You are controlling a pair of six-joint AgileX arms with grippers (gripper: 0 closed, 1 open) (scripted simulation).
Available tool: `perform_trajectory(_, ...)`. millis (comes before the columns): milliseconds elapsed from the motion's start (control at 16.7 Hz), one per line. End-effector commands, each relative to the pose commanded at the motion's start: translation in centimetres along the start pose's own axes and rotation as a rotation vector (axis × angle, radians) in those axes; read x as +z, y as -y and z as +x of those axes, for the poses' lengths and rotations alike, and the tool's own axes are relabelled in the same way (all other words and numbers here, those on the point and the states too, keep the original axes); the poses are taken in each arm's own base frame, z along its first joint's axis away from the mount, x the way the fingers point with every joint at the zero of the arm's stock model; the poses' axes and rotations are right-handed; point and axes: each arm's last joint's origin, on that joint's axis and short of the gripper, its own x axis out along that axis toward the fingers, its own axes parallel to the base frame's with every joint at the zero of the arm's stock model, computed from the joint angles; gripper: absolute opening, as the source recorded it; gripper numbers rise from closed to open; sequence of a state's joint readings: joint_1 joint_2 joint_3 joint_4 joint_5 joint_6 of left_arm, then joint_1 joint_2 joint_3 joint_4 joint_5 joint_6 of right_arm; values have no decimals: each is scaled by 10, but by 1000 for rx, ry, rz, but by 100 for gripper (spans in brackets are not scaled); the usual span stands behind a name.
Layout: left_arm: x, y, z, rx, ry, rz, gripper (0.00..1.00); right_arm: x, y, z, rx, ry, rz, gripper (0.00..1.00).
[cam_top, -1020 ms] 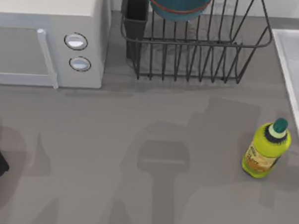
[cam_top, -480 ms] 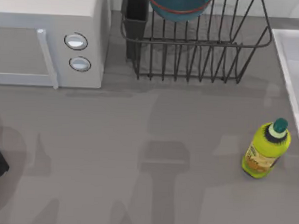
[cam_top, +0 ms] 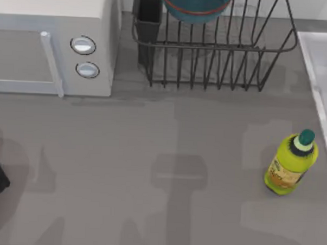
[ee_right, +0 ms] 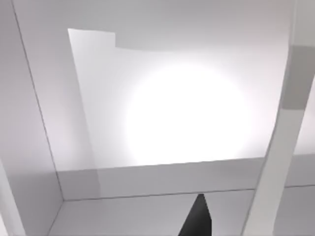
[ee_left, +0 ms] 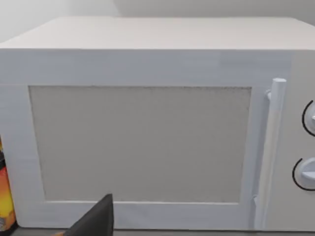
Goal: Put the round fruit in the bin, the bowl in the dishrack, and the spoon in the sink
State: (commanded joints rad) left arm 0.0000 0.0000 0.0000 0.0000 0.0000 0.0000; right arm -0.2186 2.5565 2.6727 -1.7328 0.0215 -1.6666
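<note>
Of the right gripper (ee_right: 197, 217), a single dark tip juts into the right wrist view against smooth white walls and a bright glare. Whether its jaws are spread or pressed together cannot be told, and nothing can be seen held in them. Those pale walls look like the inside of the sink (cam_top: 322, 64), the basin just to the right of the dishrack (cam_top: 209, 65), though that is a judgement. The left gripper (ee_left: 96, 220) is likewise a dark wedge at the edge of its own view, jaws impossible to read. It faces the door of the microwave (cam_top: 47, 47), which stands just left of the dishrack, and the left arm sits parked well to the left and in front of the rack. Over the last second, only the faint shadow patches on the table (cam_top: 124, 153) have changed: they have slid from in front of the dishrack toward the bottle (cam_top: 289, 165), which has not moved. That suggests an arm travelling overhead on the sink side, which would fit the spoon step. The bowl (cam_top: 196, 5) rests inside the dishrack, so that part looks done.
</note>
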Motion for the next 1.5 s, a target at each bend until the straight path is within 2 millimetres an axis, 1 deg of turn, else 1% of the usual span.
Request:
perform_trajectory(240,0,0,0,0,0,0,100,18,20,19,-44,1,-55,0)
perform_trajectory(420,0,0,0,0,0,0,100,27,28,32,-53,3,-86,0)
perform_trajectory(1080,0,0,0,0,0,0,100,27,32,38,-64,1,-90,0)
perform_trajectory(1200,0,0,0,0,0,0,100,29,33,47,-60,2,-94,0)
perform_trajectory(1380,0,0,0,0,0,0,100,29,33,69,-33,4,-93,0)
perform_trajectory(1500,0,0,0,0,0,0,100,29,32,76,-39,4,-93,0)
